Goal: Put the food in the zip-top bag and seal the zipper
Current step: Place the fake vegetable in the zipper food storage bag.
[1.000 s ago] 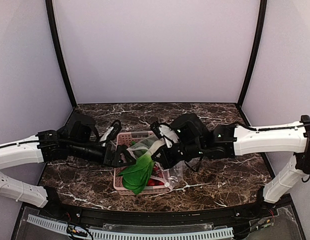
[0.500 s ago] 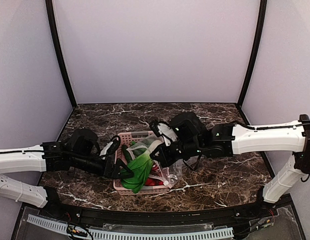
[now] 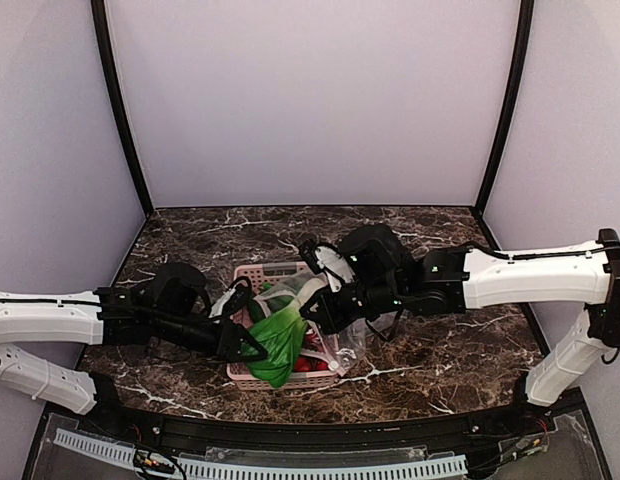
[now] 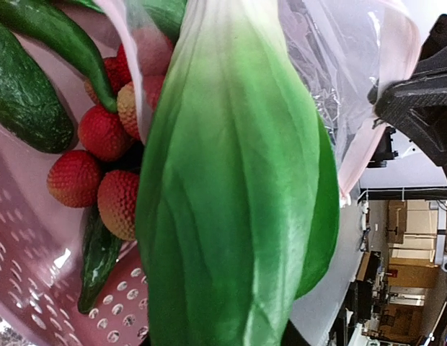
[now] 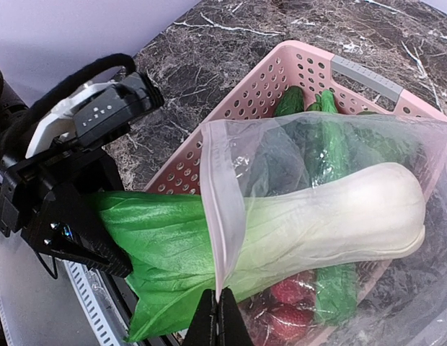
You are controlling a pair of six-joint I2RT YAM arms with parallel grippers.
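The bok choy (image 5: pixel 158 231) lay halfway into the zip-top bag (image 5: pixel 368 137): its white stalk was inside the clear plastic, and its green leaves stuck out through the mouth. The zipper (image 5: pixel 211 209) crossed the vegetable just where white turned to green. The right gripper (image 5: pixel 218 316) had its jaws pressed together on that pale strip at the mouth's lower end, holding the bag up and open.

The left gripper (image 3: pixel 248 338) sat at the leafy end, against the leaves. Whether its jaws were gripping them I could not tell, since the leaves filled the left wrist view.

Bag and bok choy hung directly over the pink basket (image 5: pixel 281 68). In the basket lay dark green cucumber pieces (image 4: pixel 29 101) and a cluster of bumpy red fruits (image 4: pixel 101 133), some of them seen through the plastic.

The basket stood on the marbled desk (image 3: pixel 440 350), towards its near edge and between the two arms. Bare marble showed behind it and out to either side, up to the pale walls.
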